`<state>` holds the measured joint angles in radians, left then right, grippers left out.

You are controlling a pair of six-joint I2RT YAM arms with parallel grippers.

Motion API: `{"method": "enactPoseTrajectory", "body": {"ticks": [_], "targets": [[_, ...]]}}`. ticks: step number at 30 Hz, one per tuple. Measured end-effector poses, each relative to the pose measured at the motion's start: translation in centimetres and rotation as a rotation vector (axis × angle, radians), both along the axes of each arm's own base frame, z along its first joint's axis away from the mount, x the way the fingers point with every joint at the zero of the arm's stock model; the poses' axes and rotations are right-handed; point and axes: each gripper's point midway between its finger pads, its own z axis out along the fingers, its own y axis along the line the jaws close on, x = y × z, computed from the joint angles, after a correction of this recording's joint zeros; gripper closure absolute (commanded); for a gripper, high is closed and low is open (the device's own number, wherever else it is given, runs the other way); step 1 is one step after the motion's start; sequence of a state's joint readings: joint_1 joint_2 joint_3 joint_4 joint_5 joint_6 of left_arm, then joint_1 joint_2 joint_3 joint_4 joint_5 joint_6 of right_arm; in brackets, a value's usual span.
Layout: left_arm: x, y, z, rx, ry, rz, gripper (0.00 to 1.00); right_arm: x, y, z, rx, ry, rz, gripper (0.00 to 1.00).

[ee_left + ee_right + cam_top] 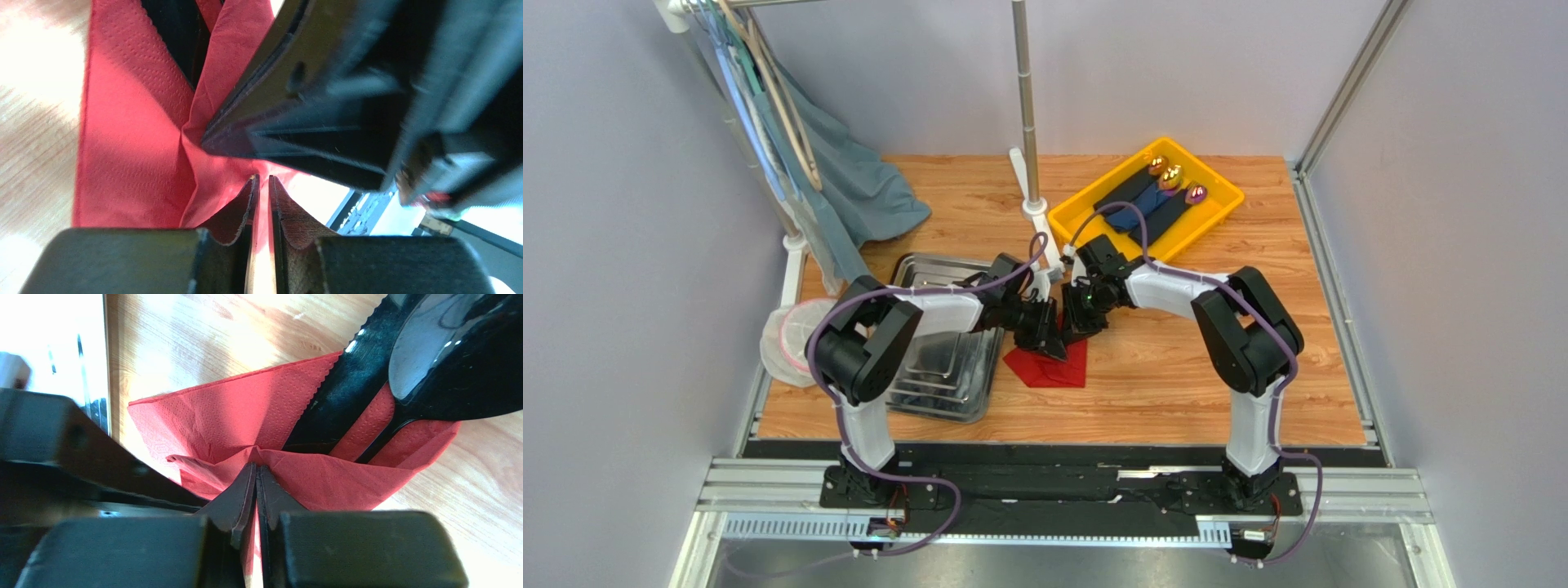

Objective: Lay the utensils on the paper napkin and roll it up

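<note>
If my two arms pull unevenly, the thin bright red paper napkin (227,416) could tear, spilling the slim black plastic utensils (353,386) lying on it onto the wooden tabletop (215,337). My left fingers (236,211) and right fingers (236,502) are each squeezed closed on the napkin's raised fold, mid-tabletop.

Up at one o'clock on the wooden table (1161,392), a yellow bin (1220,199) holds three dark napkin rolls (1136,191), gold and purple heads poking out. At nine, stacked steel trays (943,371), with a white round piece (784,343) just beyond them. Twelve o'clock, a white pole (1024,98). Eleven, blue-grey cloth (860,184) hanging.
</note>
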<state>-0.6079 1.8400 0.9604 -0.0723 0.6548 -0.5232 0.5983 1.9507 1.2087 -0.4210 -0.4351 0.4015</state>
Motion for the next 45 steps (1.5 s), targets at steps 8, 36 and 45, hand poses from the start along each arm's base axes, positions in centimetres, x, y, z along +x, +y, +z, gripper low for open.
{"method": "enactPoseTrajectory", "body": {"ticks": [8, 36, 45], "targets": [[-0.1, -0.1, -1.5, -0.002, 0.081, 0.022, 0.94, 0.3, 0.1, 0.1, 0.011, 0.008, -0.001, 0.91], [0.1, 0.1, -1.6, -0.017, 0.111, 0.029, 0.94, 0.8, -1.5, 5.6, 0.092, -0.005, -0.034, 0.99], [0.1, 0.1, -1.6, -0.017, 0.112, 0.029, 0.94, 0.8, -0.4, 2.9, 0.098, 0.054, -0.046, 1.0]]}}
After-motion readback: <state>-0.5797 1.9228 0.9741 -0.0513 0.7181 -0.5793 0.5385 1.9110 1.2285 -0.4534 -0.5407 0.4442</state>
